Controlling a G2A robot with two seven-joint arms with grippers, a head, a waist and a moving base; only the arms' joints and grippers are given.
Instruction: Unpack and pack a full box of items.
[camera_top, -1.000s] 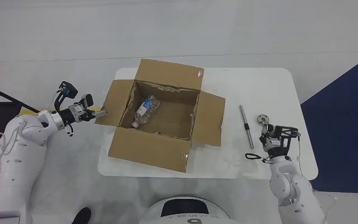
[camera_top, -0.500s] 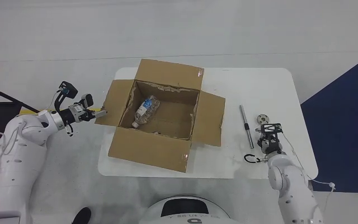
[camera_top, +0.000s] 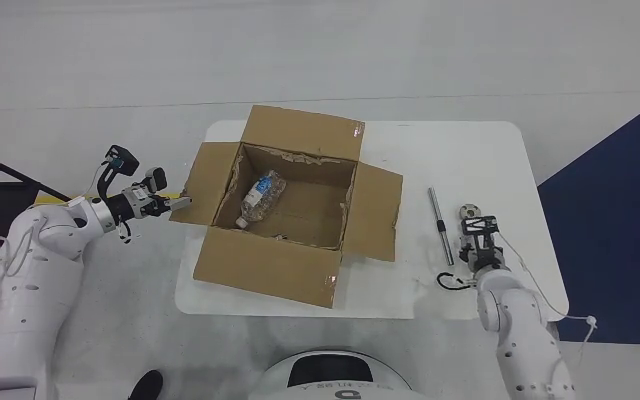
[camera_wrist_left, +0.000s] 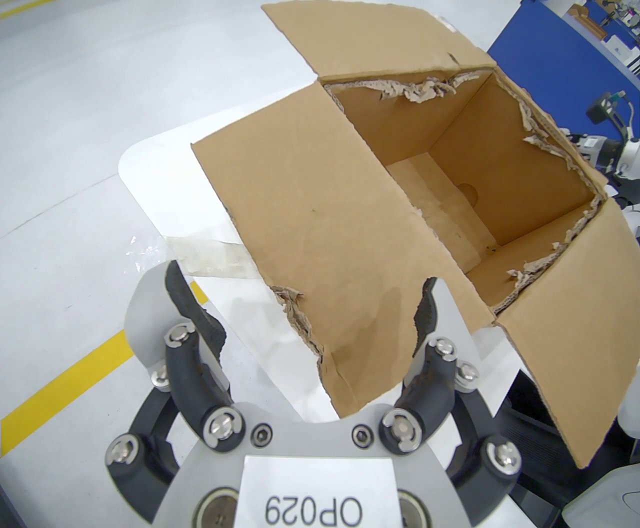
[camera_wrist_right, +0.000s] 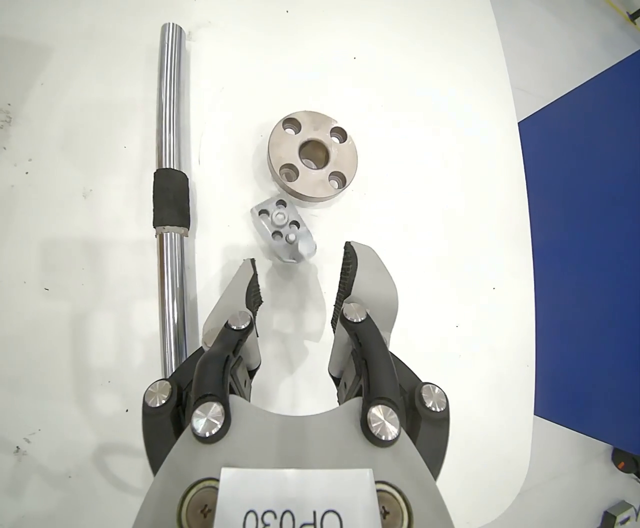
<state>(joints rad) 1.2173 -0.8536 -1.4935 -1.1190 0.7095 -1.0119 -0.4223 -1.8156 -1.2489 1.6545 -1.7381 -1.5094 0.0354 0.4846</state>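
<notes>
Right arm has slid forward over the bench (camera_top: 450, 150) since a second ago, and its wrist has squared up, so the right claw (camera_wrist_right: 300, 260) now points straight at the metal parts. Left arm hasn't changed.

Right claw hangs low over the bench's right side, forearm coming in from the near edge. Its fingers are partly apart with a medium gap and hold nothing. A small grey bracket (camera_wrist_right: 282, 230) lies tilted just past the fingertips. It sits right up against a round metal disc (camera_wrist_right: 312, 157) with a centre bore and four holes; can't tell if they touch. A metal rod (camera_wrist_right: 169, 280) lies alongside, nearer the box, with a black band (camera_wrist_right: 170, 200) wrapped round its middle. A black cable loop sticks out from the right wrist.

Left arm is stretched out past the bench's left side, forearm roughly level. The left claw (camera_wrist_left: 300, 295) faces the cardboard box (camera_wrist_left: 450, 165) with fingers wide apart, gripping nothing. The torn corner of the box's left flap (camera_wrist_left: 310, 200) shows in the gap between them; contact can't be told.

The box stands open mid-bench with all four flaps folded out and ragged inner edges. A plastic bottle (camera_top: 258, 195) lies on its side inside, near the left wall. A strip of clear tape (camera_wrist_left: 210, 257) sits on the bench corner by the left claw.
</notes>
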